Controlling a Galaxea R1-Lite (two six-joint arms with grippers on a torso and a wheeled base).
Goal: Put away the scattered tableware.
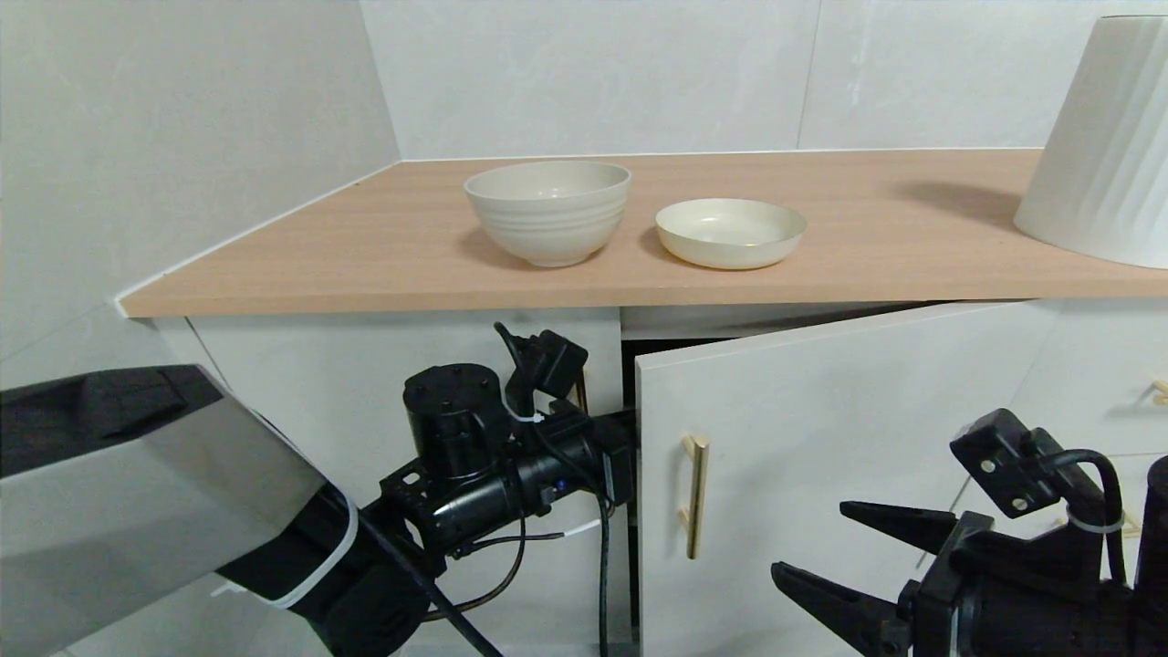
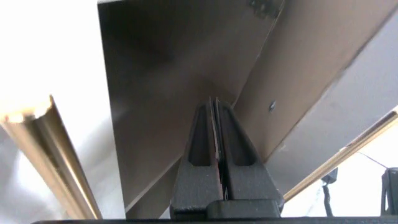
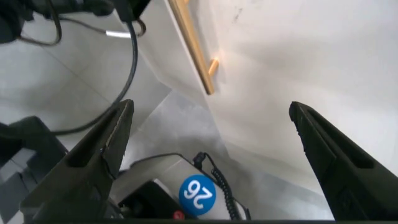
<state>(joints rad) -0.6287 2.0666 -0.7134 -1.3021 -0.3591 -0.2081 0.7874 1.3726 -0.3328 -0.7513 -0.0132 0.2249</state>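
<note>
Bowl (image 1: 547, 212) and shallow dish (image 1: 730, 233) sit just apart near the wooden counter's (image 1: 365, 246) front edge, a white lampshade (image 1: 1104, 146) toward its right end. Below, a cabinet door (image 1: 821, 438) stands ajar. The left gripper (image 2: 214, 102), pressed together, points into the gap, and the right gripper (image 1: 810, 540) hangs spread before the door.

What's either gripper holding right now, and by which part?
Nothing. Left gripper, shut and empty, sits in the gap by the cabinet door; right gripper open, empty.
</note>
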